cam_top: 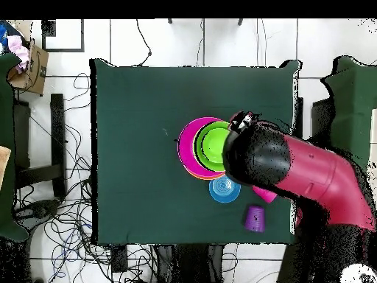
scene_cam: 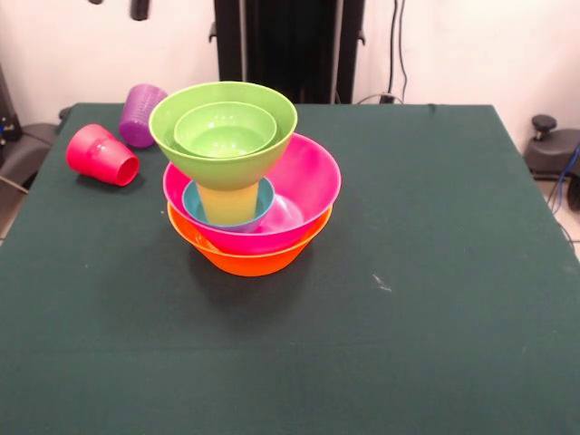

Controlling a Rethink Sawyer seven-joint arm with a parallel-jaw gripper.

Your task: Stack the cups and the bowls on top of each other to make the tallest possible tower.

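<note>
- The tower (scene_cam: 245, 181) stood near the middle of the green table (scene_cam: 435, 299), a little to the left.
- At the bottom sat the orange bowl (scene_cam: 249, 261), with the pink bowl (scene_cam: 313, 181) inside it.
- A blue bowl (scene_cam: 195, 207) lay in the left side of the pink bowl, and the yellow cup (scene_cam: 227, 201) stood in that blue bowl.
- The big green bowl (scene_cam: 177, 136) sat on top of the yellow cup, with the small green bowl (scene_cam: 225, 131) inside it.
- So six pieces were already stacked, and the tower looked steady, I think.
- The red cup (scene_cam: 101, 156) lay on its side at the far left of the table, not stacked yet.
- The purple cup (scene_cam: 140, 113) was just behind it, also waiting.
- From above, another blue bowl (cam_top: 224, 189) showed just beside the tower; it looked like it was on the table, hidden behind the tower from the front.
- The gripper (cam_top: 241, 119) was up high beside the tower, at the end of the red arm (cam_top: 316, 177).
- I could not tell if it was holding tight or let go, and nothing showed in it.
</note>
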